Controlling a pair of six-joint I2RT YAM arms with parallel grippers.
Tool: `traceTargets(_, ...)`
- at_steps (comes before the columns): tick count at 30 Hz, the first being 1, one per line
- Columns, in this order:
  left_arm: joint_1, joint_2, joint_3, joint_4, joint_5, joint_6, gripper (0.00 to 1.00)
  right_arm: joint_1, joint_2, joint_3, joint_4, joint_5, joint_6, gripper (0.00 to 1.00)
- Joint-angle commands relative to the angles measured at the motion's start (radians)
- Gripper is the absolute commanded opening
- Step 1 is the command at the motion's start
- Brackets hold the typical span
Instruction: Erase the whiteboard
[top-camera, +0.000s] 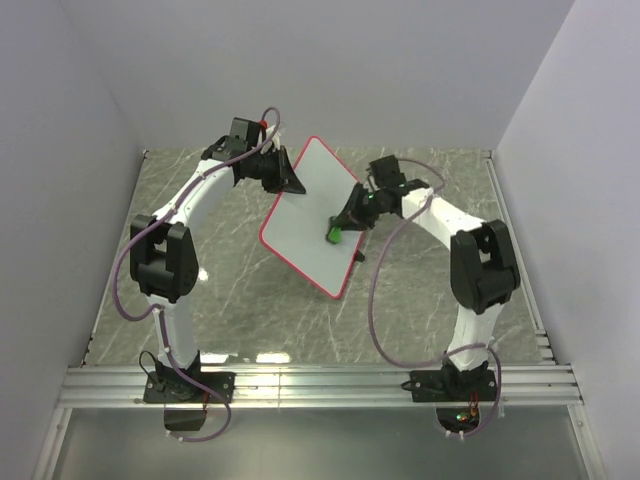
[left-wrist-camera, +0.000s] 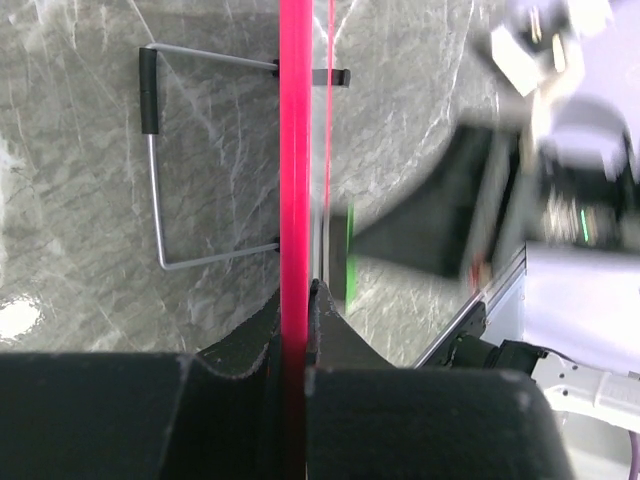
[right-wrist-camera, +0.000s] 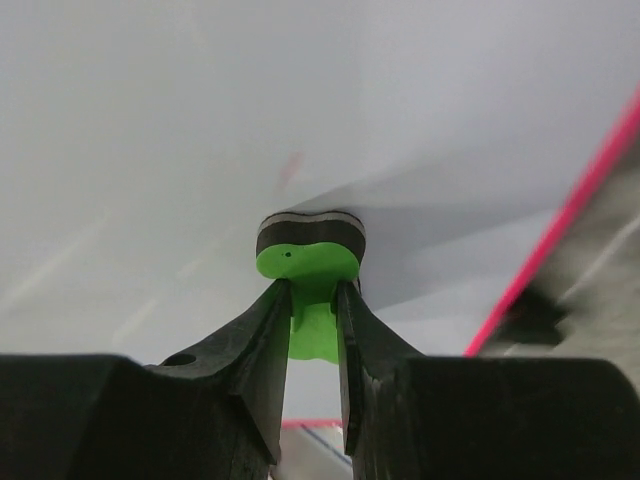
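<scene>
Whiteboard (top-camera: 300, 205) sits tilted at frame centre on the table (top-camera: 200, 290). Right gripper (right-wrist-camera: 313, 300) clamps the green eraser (right-wrist-camera: 305, 262), pad against the face for wiping; farther, left gripper (left-wrist-camera: 298, 320) pinches the red rim (left-wrist-camera: 296, 150), evidently steadying it.

Tilted whiteboard (top-camera: 300, 215) at middle of table (top-camera: 230, 290), left gripper (top-camera: 289, 183) clamped on its left edge, eraser (top-camera: 333, 235) against its face toward the right edge, held in right gripper (top-camera: 343, 228), wire stand (left-wrist-camera: 155, 170) behind the whiteboard.
</scene>
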Motion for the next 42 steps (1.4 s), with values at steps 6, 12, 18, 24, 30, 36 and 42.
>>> traceTargets(6, -0.031, 0.006, 0.018, -0.069, -0.066, 0.080, 0.00, 0.136, -0.076, 0.042, -0.033, -0.009, -0.021, 0.00)
traceTargets(12, -0.034, -0.004, 0.005, -0.059, -0.059, 0.074, 0.00, -0.010, 0.124, 0.306, -0.149, 0.033, -0.027, 0.00)
traceTargets(18, -0.036, -0.021, -0.001, -0.070, -0.066, 0.083, 0.00, -0.100, 0.247, 0.370, -0.221, 0.082, -0.069, 0.00)
traceTargets(24, -0.036, -0.020, 0.001, -0.072, -0.065, 0.085, 0.00, -0.004, 0.129, 0.137, -0.123, 0.041, -0.069, 0.00)
traceTargets(30, -0.037, 0.000, 0.010, -0.067, -0.051, 0.085, 0.00, 0.139, -0.001, 0.087, -0.069, 0.007, -0.017, 0.00)
traceTargets(36, -0.041, 0.008, -0.001, -0.058, -0.043, 0.088, 0.00, 0.101, 0.080, 0.337, -0.171, 0.053, -0.038, 0.00)
traceTargets(42, -0.044, 0.013, 0.010, -0.064, -0.039, 0.094, 0.00, 0.009, 0.225, 0.431, -0.222, 0.068, -0.055, 0.00)
